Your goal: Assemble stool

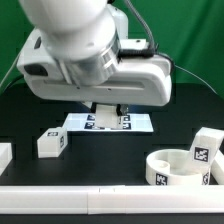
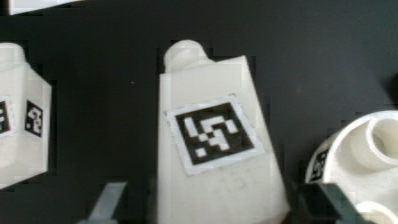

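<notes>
the arm (image 1: 95,60) hangs low over the marker board (image 1: 140,122), wrist pointing down at a slant at the black table (image 1: 110,150). its gripper (image 2: 215,192) is clenched on a tagged leg (image 2: 214,120), which sits between the fingers (image 2: 111,205). a second leg (image 2: 18,115) lies to one side of it, the round seat (image 2: 365,150) to the other.

A white stool leg (image 2: 214,110) bearing a black-and-white tag is held above the black table (image 2: 107,60), its wider end clamped between the two fingers of the gripper (image 2: 214,188). A second tagged leg (image 2: 18,120) lies apart on one side, cut off by the frame. The round seat (image 2: 365,150) sits just beside the other side, only partly in view.
</notes>
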Robot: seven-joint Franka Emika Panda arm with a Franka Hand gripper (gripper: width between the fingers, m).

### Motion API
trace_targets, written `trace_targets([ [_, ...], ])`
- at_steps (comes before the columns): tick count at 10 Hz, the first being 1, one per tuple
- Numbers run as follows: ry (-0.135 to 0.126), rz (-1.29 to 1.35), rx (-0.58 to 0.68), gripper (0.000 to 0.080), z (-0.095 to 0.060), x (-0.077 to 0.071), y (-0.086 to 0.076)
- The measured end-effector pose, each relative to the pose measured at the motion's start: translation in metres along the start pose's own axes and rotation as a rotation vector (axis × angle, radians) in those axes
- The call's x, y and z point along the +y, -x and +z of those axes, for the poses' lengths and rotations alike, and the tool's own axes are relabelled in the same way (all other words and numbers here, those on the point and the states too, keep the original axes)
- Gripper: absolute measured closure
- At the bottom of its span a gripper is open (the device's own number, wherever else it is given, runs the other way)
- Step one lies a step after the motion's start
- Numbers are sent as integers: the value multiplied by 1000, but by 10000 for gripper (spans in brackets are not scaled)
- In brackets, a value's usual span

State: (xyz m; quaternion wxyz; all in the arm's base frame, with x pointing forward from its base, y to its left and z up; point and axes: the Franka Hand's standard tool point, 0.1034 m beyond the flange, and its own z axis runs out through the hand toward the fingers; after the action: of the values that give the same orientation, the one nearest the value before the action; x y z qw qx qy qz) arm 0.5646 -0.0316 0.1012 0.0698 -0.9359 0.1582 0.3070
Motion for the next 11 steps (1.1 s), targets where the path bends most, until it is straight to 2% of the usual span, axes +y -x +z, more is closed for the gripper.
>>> trace_targets([
  [1,-12,43,68,476,-10,-19,-1],
  [2,-50,32,173,476,-31,-38,-3],
  [3,-85,63,285,476,-51,-43,-4],
  [4,-97,107,388,476,-60,-47,-5],
  [6,-101,120,484,476,-58,-53,-8],
  [8,-125,112,651,476,-64,-62,-16],
  [10,-138,100,770,476,-62,-69,-18],
  [11,-172,96,911,476,-67,-75,-20],
])
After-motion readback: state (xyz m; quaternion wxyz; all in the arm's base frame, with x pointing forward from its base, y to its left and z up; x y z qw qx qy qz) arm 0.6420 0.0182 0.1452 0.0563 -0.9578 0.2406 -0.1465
